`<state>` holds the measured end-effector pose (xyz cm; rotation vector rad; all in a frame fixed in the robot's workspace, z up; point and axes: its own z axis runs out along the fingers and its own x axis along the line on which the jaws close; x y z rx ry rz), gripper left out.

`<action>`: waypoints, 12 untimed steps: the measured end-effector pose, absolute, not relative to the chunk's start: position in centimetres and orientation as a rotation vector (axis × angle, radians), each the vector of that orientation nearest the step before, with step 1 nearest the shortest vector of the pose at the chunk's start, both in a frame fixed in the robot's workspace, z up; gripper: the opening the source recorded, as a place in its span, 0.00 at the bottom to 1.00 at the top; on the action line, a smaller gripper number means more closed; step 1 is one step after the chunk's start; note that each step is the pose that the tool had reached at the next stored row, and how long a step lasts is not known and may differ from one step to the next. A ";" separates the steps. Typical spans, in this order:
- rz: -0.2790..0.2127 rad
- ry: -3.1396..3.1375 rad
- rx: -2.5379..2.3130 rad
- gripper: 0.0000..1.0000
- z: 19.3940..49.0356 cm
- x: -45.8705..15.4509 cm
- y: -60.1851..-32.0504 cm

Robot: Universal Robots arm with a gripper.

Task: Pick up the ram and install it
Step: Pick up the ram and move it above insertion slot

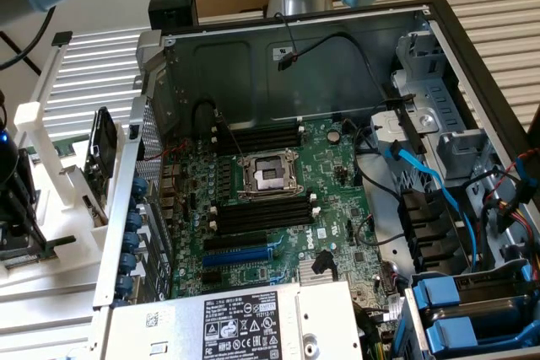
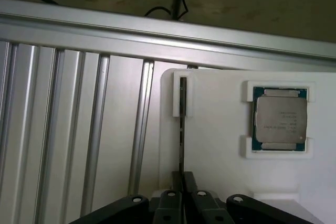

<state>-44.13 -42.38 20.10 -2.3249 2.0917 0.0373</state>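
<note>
- Exterior view: one open case, one socket, two banks of black slots. The white holder sits outside the case, at the exterior view's left.
- Wrist view: one ram stands on edge in the holder's groove, with one processor nearby. My gripper pinches the ram's middle.
- Risk: if I pull crooked, the ram may bind in the groove or slip, though my hold is near its centre.

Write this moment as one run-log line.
stage: pick | pincer: closed on ram | ram: on edge, slotted in white holder | processor: seated in holder recess
</note>
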 end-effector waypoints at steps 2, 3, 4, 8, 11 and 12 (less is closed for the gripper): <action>0.037 2.092 -2.325 0.15 20.1 -44.1 -42.4; 0.037 2.092 -2.325 0.15 20.1 -44.1 -42.4; 0.037 2.092 -2.325 0.13 20.1 -44.1 -42.4; 0.037 2.092 -2.325 0.12 20.1 -44.1 -42.4; 0.037 2.092 -2.325 0.12 20.2 -44.1 -42.4; 0.037 2.092 -2.325 0.12 20.4 -44.1 -42.4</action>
